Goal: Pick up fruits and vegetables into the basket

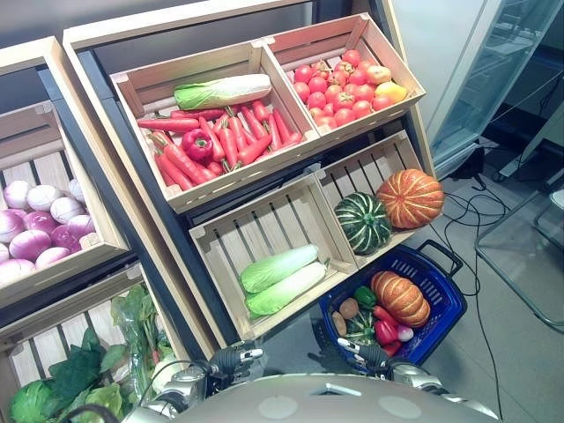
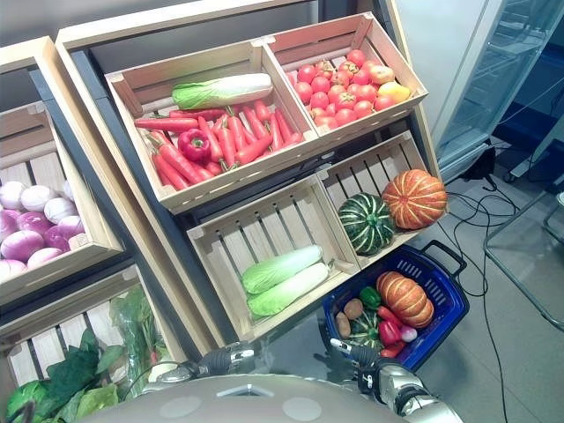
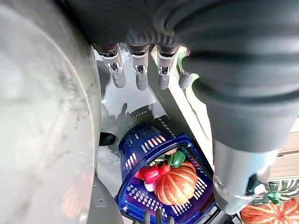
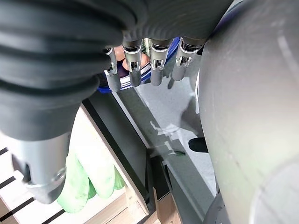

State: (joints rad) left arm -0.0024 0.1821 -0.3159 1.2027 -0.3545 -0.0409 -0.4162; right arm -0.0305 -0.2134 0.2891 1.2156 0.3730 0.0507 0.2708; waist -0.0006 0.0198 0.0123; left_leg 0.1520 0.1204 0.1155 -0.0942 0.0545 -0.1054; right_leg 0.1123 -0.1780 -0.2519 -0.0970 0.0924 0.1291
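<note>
You have no legible writing to go on anywhere on the crates, the basket or the produce.

From the head views you see the wooden rack with four slanted crates. The upper left crate holds carrots, a red pepper and a cabbage; the upper right holds tomatoes with a yellow fruit at its right end. The lower left crate holds two cabbages; the lower right holds a green squash beside an orange pumpkin, touching it. A second rack to the left carries onions above leafy greens.

The blue basket stands on the floor just below the lower right crate. In it lie a smaller pumpkin, a green pepper, red peppers and a potato.

Both hands sit low at the bottom edge of the head views, left hand and right hand, where you cannot judge their fingers. The wrist views settle that: the left hand's fingers hang straight and relaxed with nothing in them, over the floor to the left of the basket. The right hand's fingers are likewise straight and empty, with the basket's blue rim past them and the lower cabbages beside its wrist.
</note>
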